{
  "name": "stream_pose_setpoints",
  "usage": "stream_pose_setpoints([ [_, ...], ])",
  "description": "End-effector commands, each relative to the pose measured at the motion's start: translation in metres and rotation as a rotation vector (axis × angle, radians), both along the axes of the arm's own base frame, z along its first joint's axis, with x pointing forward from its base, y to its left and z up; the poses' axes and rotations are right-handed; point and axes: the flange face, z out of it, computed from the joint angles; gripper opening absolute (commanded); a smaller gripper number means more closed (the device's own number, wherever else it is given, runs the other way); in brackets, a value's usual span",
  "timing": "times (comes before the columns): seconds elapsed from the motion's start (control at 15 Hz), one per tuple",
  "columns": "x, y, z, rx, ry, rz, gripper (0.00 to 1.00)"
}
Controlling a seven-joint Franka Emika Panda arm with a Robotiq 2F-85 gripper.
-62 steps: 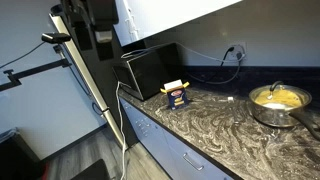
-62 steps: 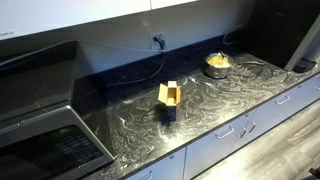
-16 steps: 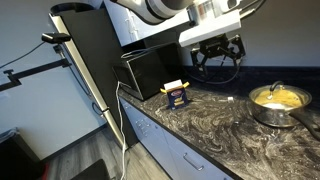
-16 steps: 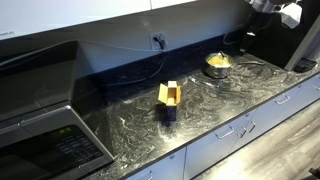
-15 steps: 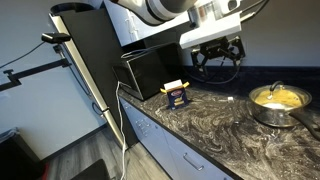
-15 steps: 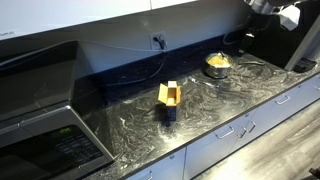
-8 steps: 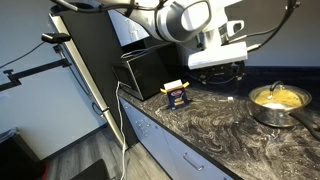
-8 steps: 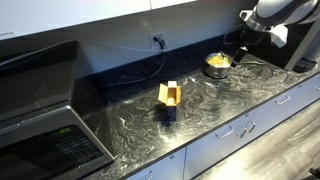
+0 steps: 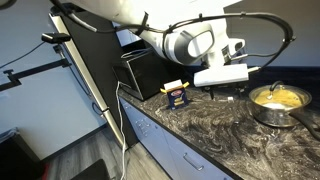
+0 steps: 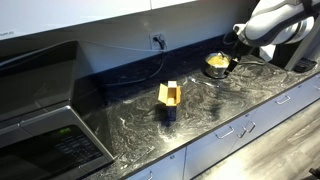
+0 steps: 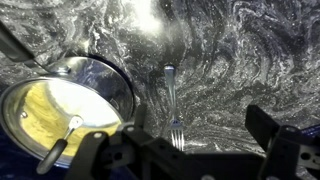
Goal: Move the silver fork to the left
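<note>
The silver fork (image 11: 172,105) lies flat on the dark marbled counter in the wrist view, tines toward the camera, just right of the steel pot (image 11: 65,105) of yellow food. My gripper (image 11: 185,150) is open and empty, its fingers spread on either side of the tine end, above it. In both exterior views the gripper (image 9: 236,90) (image 10: 235,62) hangs low over the counter beside the pot (image 9: 276,100) (image 10: 216,66), and the fork is visible there.
A small blue-and-white box (image 9: 177,95) (image 10: 169,101) stands mid-counter. A black microwave (image 9: 150,68) (image 10: 40,135) sits at one end of the counter. A wall outlet (image 10: 158,42) with a cord lies behind. The counter's front edge (image 10: 230,120) drops to drawers.
The arm has swung in and come down from high above the counter to just over the spot beside the pot. The pot and the box have not moved.
</note>
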Motion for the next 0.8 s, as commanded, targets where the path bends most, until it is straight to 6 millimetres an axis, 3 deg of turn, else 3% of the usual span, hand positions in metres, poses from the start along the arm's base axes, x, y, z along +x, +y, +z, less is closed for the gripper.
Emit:
stream_pose_setpoints([
  [0.0,0.009,0.005,-0.014,-0.01,-0.048,-0.016,1.0],
  [0.73,0.04,0.013,-0.064,0.022,-0.079,-0.027,1.0],
])
